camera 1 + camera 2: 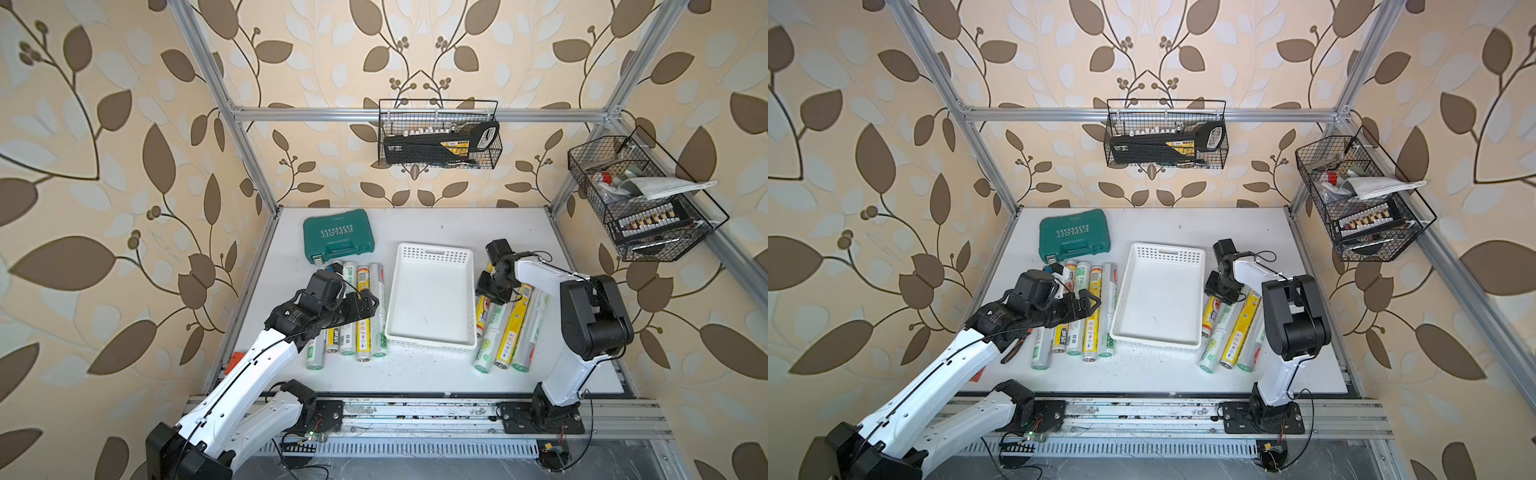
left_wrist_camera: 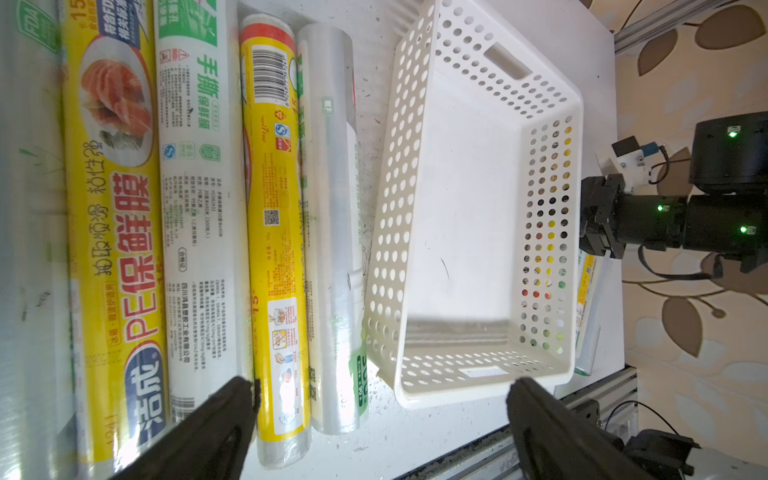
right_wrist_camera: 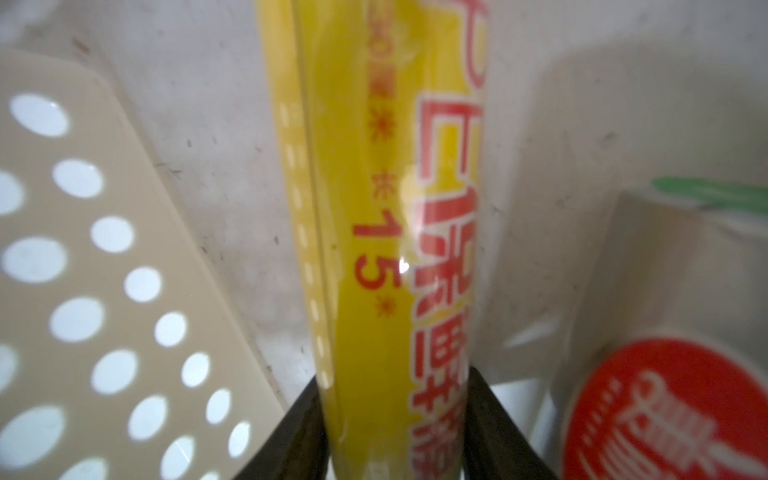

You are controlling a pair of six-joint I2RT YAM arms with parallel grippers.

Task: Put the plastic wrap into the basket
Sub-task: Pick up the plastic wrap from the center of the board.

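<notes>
Nine rolls of plastic wrap lie on the white table (image 1: 415, 374), none of them in the basket (image 1: 434, 252), which sits bare between two groups. On my left side five rolls (image 1: 345, 345) lie side by side, just beside the basket's long wall. They are long slim cylinders. Through the left wrist camera I read a yellow label with red characters and a salmon picture (image 2: 116, 199), a white one with green print (image 2: 195, 199), a narrower yellow one with a barcode (image 2: 272, 232) and a silvery, nearly clear one (image 2: 332, 232) nearest the basket.

Above that group the left gripper (image 1: 372, 308) hangs with its fingers (image 2: 232, 415) spread wide and nothing between them.

On the far side of the basket four rolls (image 1: 507, 336) lie slightly fanned. The right gripper (image 3: 395, 382) is down on the yellow roll (image 3: 374, 249) closest to the basket wall (image 3: 83, 291). Its dark fingers (image 3: 303, 415) sit against both sides of that roll, closed on it. I cannot tell whether the roll has left the table.
</notes>
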